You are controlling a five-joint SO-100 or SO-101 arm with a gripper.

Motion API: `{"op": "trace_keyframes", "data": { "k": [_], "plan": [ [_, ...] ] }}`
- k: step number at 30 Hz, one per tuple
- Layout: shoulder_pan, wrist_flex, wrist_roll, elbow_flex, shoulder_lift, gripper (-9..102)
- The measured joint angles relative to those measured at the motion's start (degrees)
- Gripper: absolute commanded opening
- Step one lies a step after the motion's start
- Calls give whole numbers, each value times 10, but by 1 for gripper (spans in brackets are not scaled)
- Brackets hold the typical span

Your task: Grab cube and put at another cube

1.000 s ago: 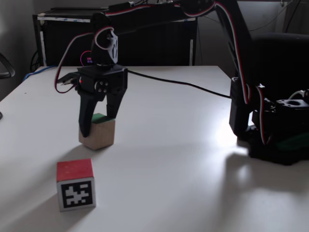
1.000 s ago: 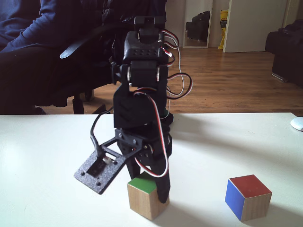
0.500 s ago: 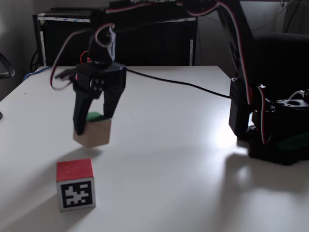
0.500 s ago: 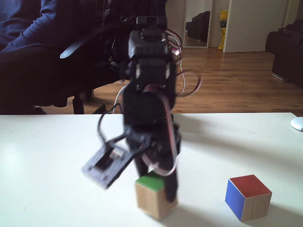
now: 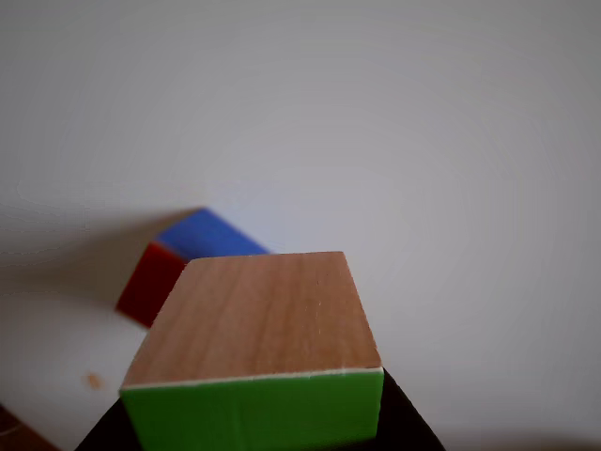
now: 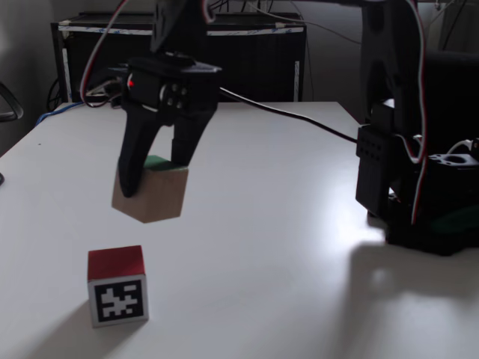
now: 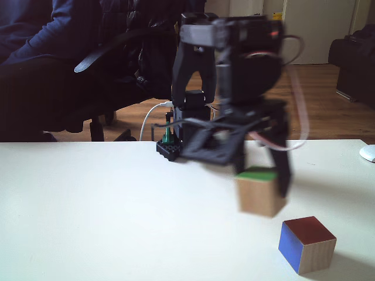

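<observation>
While the table is lying bare and white beneath it, the gripper is clamping the cube between its fingers, holding it clear of the surface. Another cube is sitting on the table just below and beside it, red face up, untouched.
</observation>
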Motion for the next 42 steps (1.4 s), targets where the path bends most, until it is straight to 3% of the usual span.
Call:
{"op": "trace_keyframes", "data": {
  "k": [6,23,35,42],
  "plan": [
    [-42,40,39,-100,-56,9],
    [-40,149,54,-404,-281,9],
    [-66,156,63,-429,-290,11],
    [-69,156,63,-429,-298,20]
  ]
}}
